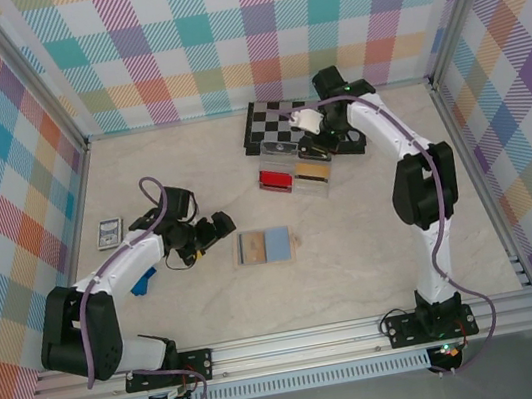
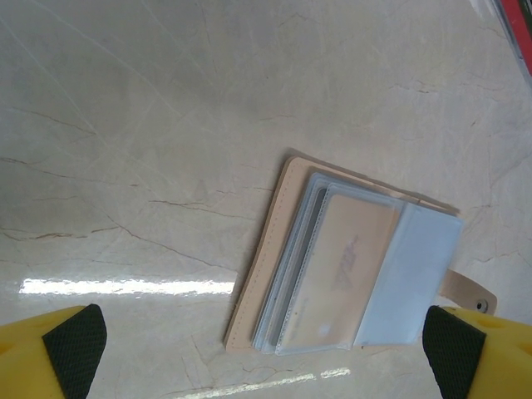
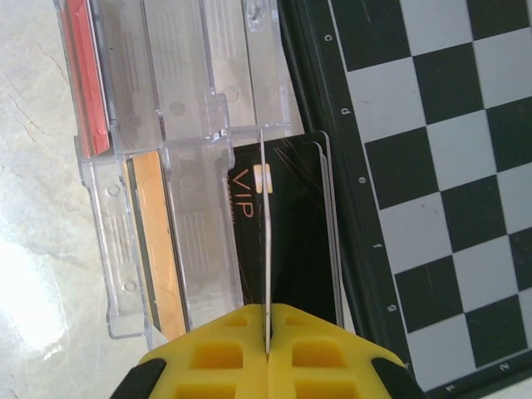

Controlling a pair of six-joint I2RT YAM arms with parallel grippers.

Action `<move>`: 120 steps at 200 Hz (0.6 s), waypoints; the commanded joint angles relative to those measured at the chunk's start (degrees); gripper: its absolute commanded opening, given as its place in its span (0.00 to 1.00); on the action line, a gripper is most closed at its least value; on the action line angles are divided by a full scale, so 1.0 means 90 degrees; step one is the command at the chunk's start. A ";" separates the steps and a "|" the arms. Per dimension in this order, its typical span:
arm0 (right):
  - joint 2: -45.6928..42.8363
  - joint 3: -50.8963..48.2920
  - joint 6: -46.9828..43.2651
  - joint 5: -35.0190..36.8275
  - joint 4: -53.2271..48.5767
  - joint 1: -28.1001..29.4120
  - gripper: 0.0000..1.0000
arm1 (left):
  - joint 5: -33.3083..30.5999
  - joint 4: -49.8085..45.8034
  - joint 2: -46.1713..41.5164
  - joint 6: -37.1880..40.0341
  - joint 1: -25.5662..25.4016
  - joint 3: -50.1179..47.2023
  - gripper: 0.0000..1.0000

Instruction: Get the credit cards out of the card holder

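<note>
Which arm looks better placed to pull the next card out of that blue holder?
Left. The left end effector hangs open beside the card holder, facing it. The right end effector is shut on a card, over at the clear tray.

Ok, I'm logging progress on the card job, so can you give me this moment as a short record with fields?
left gripper: open, empty, just short of the card holder
card holder: lying open on the table, a tan card in its clear sleeves
right gripper: shut on a thin card seen edge-on
below it: dark VIP card in clear tray, beside chessboard
clear tray: also holds a red card and an orange card
</note>
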 commanded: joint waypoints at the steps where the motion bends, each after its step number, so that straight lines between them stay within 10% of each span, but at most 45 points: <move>1: -0.0307 -0.0046 -0.0195 -0.0088 -0.0109 -0.0074 0.00 | 0.0101 0.0085 0.0084 0.0056 0.0094 -0.0076 1.00; 120: 0.0069 -0.0071 -0.0309 -0.0060 -0.0508 -0.0128 0.00 | 0.0157 0.0117 0.0140 0.0046 0.0089 -0.0105 1.00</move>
